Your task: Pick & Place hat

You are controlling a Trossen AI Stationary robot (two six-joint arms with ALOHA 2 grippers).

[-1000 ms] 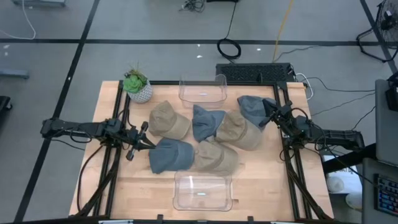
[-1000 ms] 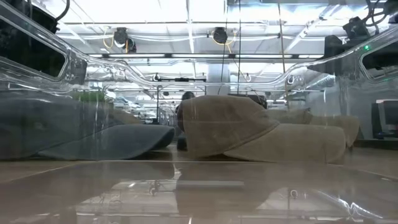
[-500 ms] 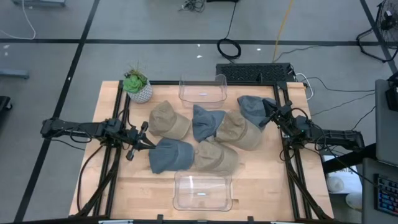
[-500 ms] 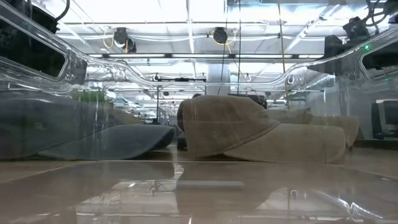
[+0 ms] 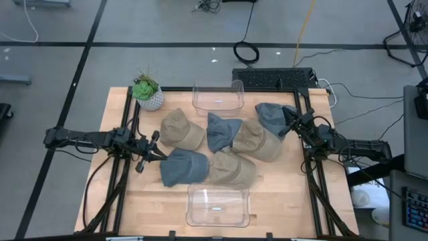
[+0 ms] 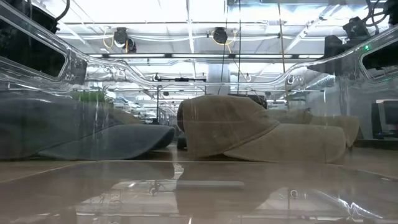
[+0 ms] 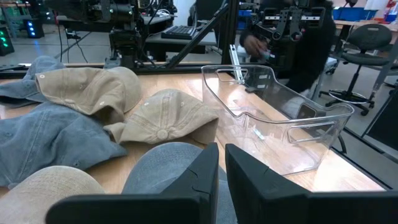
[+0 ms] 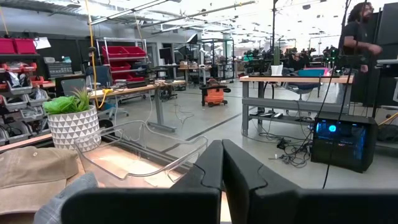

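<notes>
Several caps lie crown-up on the wooden table. In the high view I see tan caps (image 5: 182, 129) (image 5: 256, 140) (image 5: 232, 169) and blue caps (image 5: 222, 130) (image 5: 273, 117) (image 5: 182, 166). My left gripper (image 5: 158, 151) is shut and sits low at the left edge of the near blue cap (image 7: 165, 167). My right gripper (image 5: 292, 123) is shut beside the far right blue cap (image 8: 65, 199). Whether either one touches its cap cannot be told.
One clear plastic bin (image 5: 218, 95) stands at the far edge and another (image 5: 218, 205) at the near edge. A potted plant (image 5: 147, 92) sits at the far left corner. Black frame rails run along both table sides. A person stands in the room beyond (image 8: 357, 37).
</notes>
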